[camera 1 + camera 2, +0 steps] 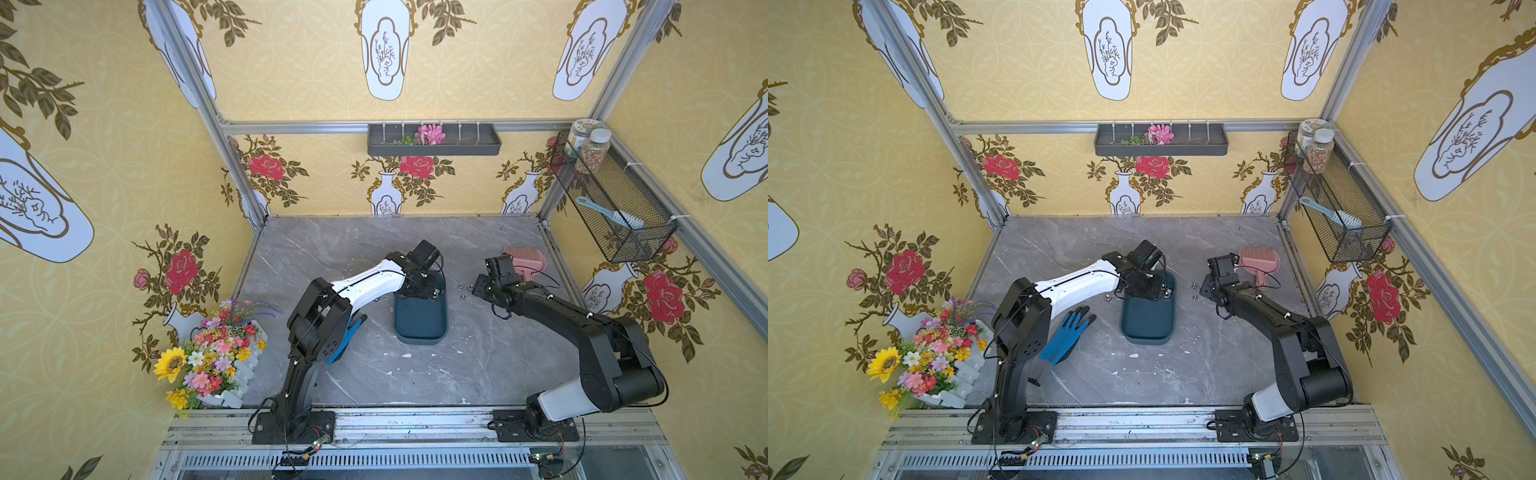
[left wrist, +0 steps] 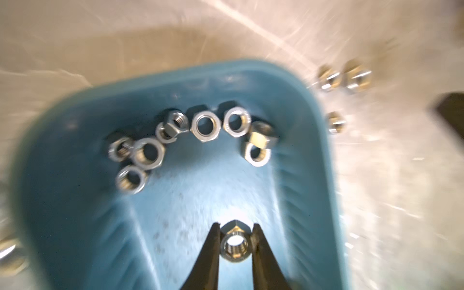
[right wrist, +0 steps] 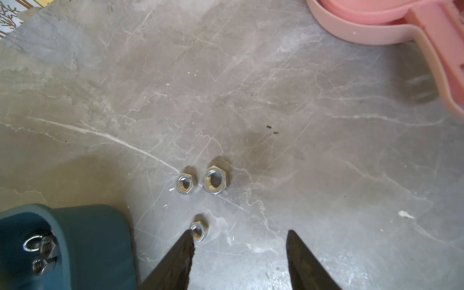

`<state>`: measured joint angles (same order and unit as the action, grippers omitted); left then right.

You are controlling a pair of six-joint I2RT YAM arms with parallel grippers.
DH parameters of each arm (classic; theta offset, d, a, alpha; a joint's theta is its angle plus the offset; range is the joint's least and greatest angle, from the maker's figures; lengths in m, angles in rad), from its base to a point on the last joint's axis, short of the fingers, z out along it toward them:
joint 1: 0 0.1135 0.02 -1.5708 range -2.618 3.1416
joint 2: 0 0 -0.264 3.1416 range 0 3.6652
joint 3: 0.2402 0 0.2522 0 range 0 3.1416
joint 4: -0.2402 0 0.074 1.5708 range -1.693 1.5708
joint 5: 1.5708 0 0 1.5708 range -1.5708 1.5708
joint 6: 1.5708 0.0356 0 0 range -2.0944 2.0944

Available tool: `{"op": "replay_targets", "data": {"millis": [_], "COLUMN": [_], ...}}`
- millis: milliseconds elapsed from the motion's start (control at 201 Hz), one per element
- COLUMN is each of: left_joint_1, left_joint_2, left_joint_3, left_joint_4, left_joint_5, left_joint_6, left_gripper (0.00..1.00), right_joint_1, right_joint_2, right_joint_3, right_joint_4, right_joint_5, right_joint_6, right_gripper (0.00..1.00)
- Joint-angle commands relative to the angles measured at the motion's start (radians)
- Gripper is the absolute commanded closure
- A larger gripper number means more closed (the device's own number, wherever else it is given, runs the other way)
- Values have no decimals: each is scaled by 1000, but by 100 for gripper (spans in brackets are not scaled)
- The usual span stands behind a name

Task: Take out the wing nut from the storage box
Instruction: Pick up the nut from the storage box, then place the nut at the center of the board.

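Black fingers [image 2: 211, 253] of the left gripper [image 2: 235, 226] are seen closest in the left wrist view, closed on a hex nut [image 2: 234, 244] that is clamped across its flats. The hex nut is held over the floor of the storage box [image 2: 313, 175], raised off that floor. Loose nuts [image 2: 205, 126] are grouped in an arc near the rounded end wall.

In the right wrist view, the right gripper [image 3: 239, 232] is shown with its jaws spread and nothing between them. Three table nuts [image 3: 215, 180] are laid on the marble table [image 3: 251, 88] ahead of it. A pink brush [image 3: 376, 27] is placed well apart.

In both top views, the storage box [image 1: 420, 320] is located mid-table. The left gripper is lowered over its far end. A blue glove [image 1: 1069, 336] is seen beside the left arm in a top view.
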<state>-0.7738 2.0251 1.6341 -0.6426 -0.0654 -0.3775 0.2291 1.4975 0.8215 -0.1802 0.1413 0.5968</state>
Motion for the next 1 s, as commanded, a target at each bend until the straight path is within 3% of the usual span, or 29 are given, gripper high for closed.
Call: {"op": "replay_targets", "data": {"millis": [0, 439, 778, 997], "left_joint_1": [33, 243, 248, 246], "left_joint_2": [-75, -364, -264, -237], "left_joint_3": [-50, -455, -561, -567], "left_joint_4": [18, 173, 251, 248], "left_joint_5": [41, 24, 57, 0], "left_joint_6": [-30, -165, -210, -212], "left_gripper": [81, 82, 85, 83], "right_joint_1": [-1, -3, -4, -4], "right_joint_2": [6, 2, -2, -3], "right_joint_3": [1, -4, -6, -7], "right_joint_4": [23, 27, 25, 25], "right_joint_5": [0, -6, -5, -4], "right_joint_6": [-5, -4, -3, -2], "right_gripper": [40, 40, 40, 40]}}
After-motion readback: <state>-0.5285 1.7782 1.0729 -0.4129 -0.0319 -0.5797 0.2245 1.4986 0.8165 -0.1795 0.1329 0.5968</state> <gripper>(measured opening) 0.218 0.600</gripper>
